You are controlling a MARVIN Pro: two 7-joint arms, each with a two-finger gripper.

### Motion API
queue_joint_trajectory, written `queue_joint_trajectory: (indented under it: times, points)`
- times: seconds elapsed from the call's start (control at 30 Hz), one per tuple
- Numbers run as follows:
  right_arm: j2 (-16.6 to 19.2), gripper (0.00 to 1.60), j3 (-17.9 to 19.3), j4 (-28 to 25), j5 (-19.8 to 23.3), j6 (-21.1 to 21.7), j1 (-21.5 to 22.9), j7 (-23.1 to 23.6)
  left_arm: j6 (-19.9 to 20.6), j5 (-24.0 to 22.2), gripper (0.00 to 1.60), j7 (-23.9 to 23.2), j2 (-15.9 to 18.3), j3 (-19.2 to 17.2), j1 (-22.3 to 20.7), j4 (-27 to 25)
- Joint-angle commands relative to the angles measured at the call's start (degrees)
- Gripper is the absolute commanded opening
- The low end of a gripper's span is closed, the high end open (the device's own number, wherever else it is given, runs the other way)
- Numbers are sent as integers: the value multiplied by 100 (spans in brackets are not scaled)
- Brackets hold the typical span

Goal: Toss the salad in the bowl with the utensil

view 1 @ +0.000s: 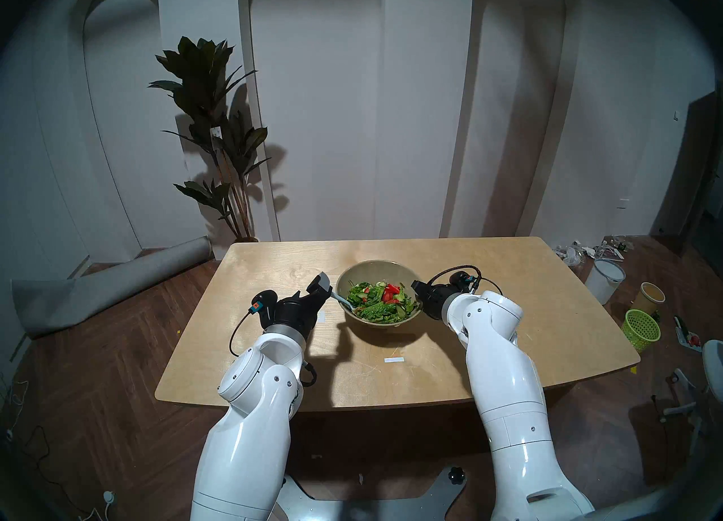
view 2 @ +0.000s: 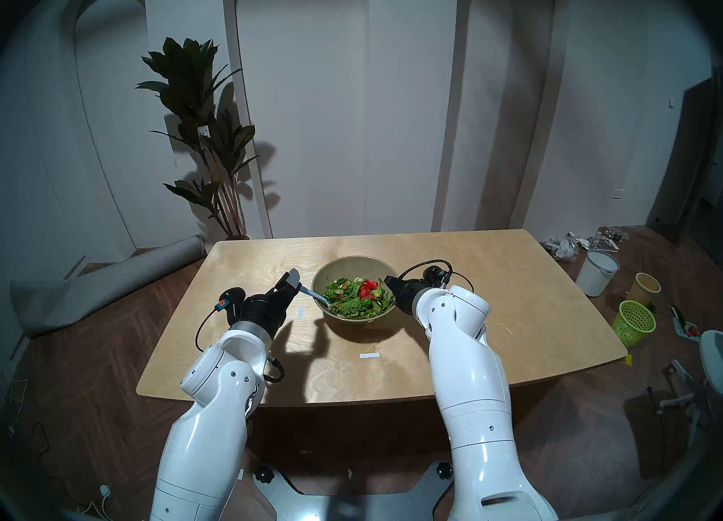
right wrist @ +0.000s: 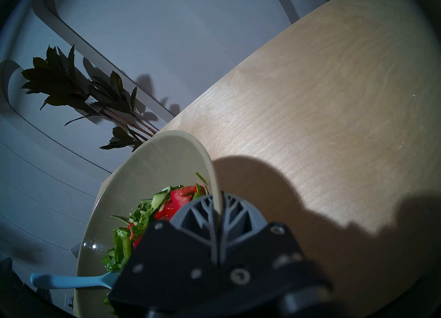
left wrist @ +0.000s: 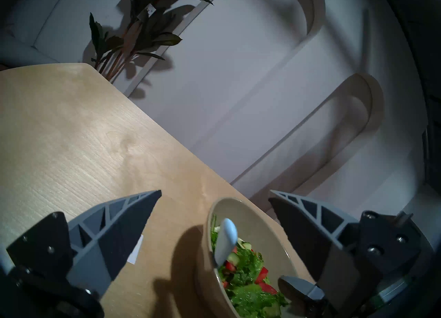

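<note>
Table (view 1: 241, 336): bowl (view 1: 375, 268) sits mid-table, tipped toward the robot.

Right gripper (right wrist: 218, 212) is clenched on the bowl's right rim, one finger inside, one outside. So the bracing is done.

Left gripper (left wrist: 214, 217) is spread wide, holding nothing, just beside the bowl's left edge. Fork (left wrist: 226, 241) handle pokes up over the rim between its fingers, no contact I can see.

Progress, my read: early. Bowl is steadied and the fork is already in the salad (view 1: 377, 299), but the fork isn't grasped. Left to do: close on the handle, then the tossing itself. Can't tell from this whether any mixing has happened.

Salad: chopped green leaves, cucumber slices, red chunks bunched on the right side, heaped in the low near half of the bowl. Far wall bare. Fork is pale blue, slim, head buried under the leaves, probably resting on the bowl wall; that part is hidden.
</note>
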Motion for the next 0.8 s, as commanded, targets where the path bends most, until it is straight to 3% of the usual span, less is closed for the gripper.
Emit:
queue_joint_trajectory:
  times: [0.0,0.3,0.67,0.77]
  points:
    - [3,0,10,-91,6,-23,41,16,-536,49,160,-256,47,259,9,-224]
    - [4,0,9,-92,7,-24,40,16,-1338,-79,160,-477,315,956,259,-63]
    - [5,0,8,-92,8,-26,39,15,-2182,304,160,-262,426,1439,-132,478]
    - [5,0,8,-92,8,-26,40,15,-2222,278,160,-236,399,1439,-200,537]
